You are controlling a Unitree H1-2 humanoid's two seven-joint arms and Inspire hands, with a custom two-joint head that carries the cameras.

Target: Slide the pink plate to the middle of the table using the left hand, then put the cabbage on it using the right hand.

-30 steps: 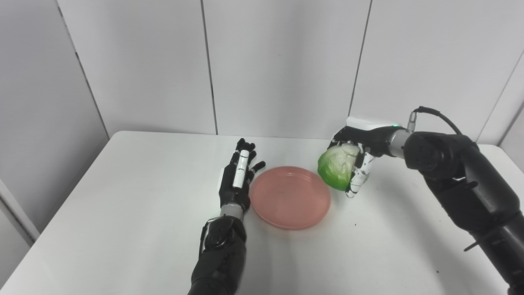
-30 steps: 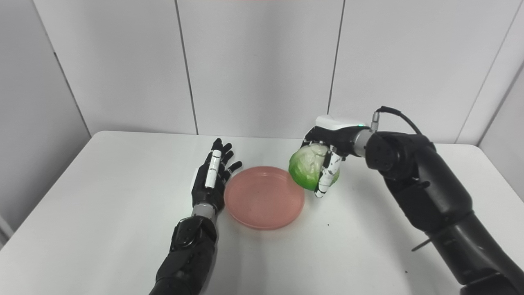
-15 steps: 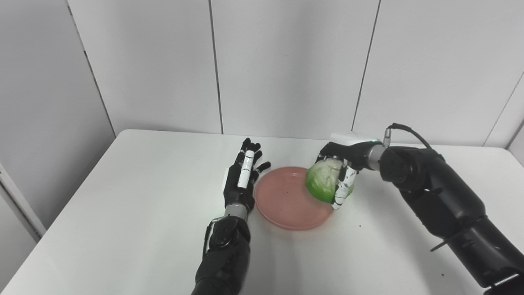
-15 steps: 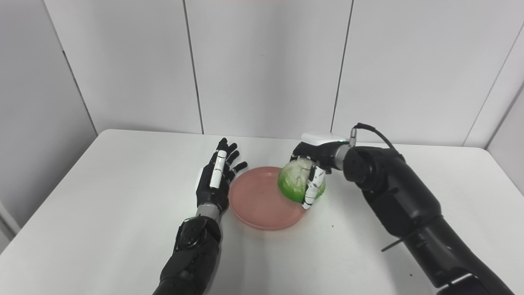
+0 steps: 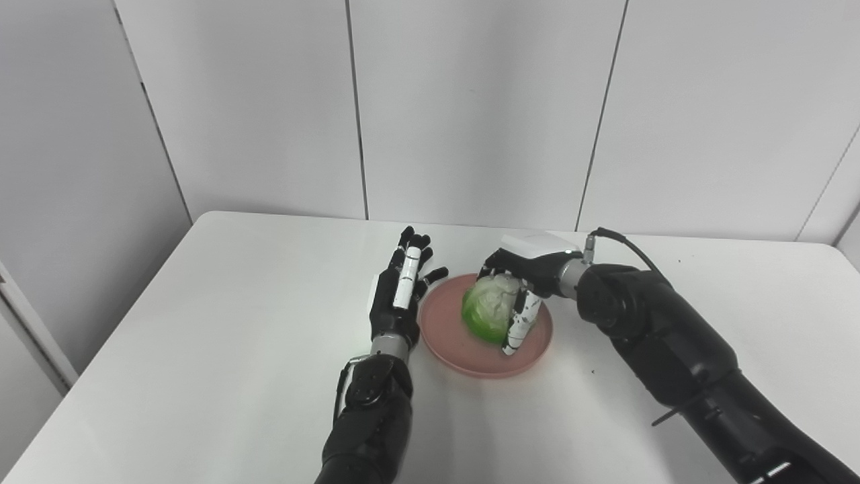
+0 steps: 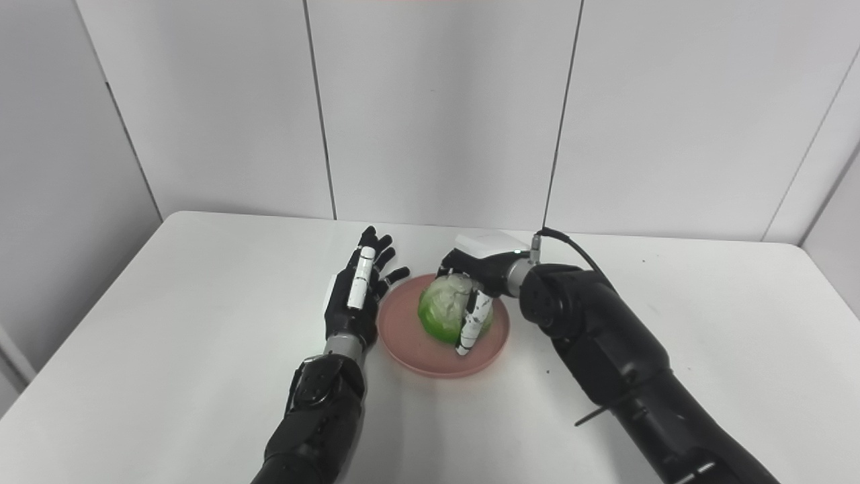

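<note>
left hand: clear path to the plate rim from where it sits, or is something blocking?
Probably yes. The left hand is open, beside the pink plate, at its left rim with nothing between. The right hand and the cabbage sit over the plate's middle and right, away from that edge.

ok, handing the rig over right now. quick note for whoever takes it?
Left hand: open, beside the pink plate's left rim, holding nothing.
Right hand: shut on the cabbage, over the plate's middle. Whether the cabbage touches the plate I can't tell.
Done: plate is about mid-table.
Left: set the cabbage down, let go, pull the right hand away.
</note>
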